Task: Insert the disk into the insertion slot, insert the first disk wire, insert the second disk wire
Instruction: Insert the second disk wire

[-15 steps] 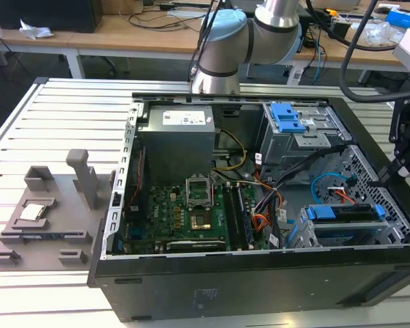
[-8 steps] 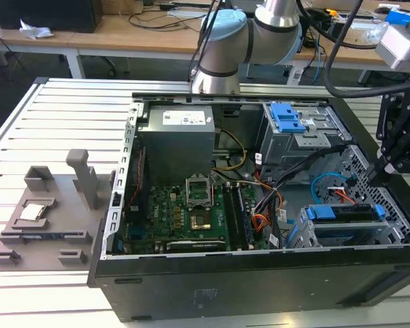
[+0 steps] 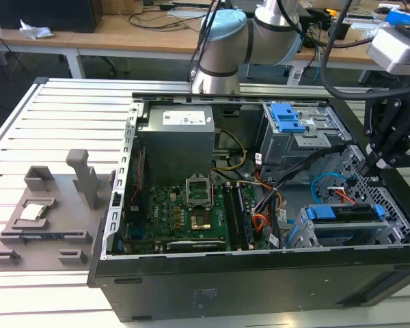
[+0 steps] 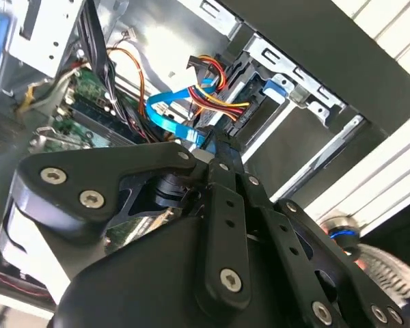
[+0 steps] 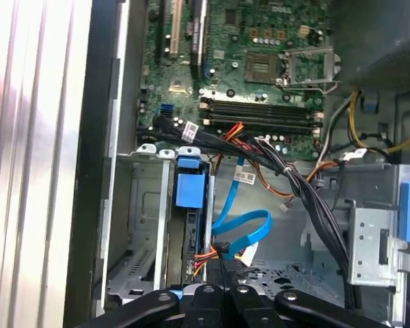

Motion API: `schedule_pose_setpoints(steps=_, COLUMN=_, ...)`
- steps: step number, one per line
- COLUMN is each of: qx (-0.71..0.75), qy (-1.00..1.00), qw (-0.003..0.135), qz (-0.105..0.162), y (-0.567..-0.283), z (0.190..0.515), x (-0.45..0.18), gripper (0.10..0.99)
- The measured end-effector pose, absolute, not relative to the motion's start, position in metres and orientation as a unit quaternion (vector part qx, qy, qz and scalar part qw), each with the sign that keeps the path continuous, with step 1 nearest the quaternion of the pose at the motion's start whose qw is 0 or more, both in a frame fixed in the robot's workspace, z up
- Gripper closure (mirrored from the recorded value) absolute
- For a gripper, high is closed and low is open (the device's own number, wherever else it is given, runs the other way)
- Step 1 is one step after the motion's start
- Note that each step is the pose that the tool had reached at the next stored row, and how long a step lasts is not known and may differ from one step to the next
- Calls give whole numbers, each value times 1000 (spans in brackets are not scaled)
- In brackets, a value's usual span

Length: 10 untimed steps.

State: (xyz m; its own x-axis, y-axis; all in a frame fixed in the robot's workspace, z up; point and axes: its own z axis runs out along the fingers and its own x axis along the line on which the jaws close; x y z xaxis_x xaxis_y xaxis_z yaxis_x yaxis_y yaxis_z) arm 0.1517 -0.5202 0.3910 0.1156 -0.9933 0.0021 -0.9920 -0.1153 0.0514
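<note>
Fingers (image 4: pixel 222 174) shut on nothing above disk wires (image 4: pixel 222 102), close beside seated disk (image 5: pixel 190 190)

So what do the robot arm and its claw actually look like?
The arm is silver-grey tubing with fat rounded joints, one capped in pale blue, and black cables loop beside it. The gripper is matte black, built of flat linked bars dotted with silver screw heads.

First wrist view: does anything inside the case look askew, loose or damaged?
Nothing stands out. The disk sits square in the insertion slot, and the blue cable loops loosely beside it, with no visible damage.
</note>
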Motion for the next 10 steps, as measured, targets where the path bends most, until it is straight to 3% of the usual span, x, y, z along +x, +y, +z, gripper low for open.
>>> schedule_pose_setpoints(steps=7, qx=792, qy=-611, qw=22, qz=-14, y=-520, z=390, x=152, gripper=973)
schedule_pose_setpoints(steps=8, qx=792, qy=-610, qw=22, qz=-14, y=-520, z=390, x=152, gripper=918)
schedule_pose_setpoints(steps=9, qx=792, qy=-610, qw=22, qz=-14, y=-520, z=390, x=152, gripper=792)
schedule_pose_setpoints(steps=10, qx=792, qy=-610, qw=22, qz=-14, y=-520, z=390, x=152, gripper=792)
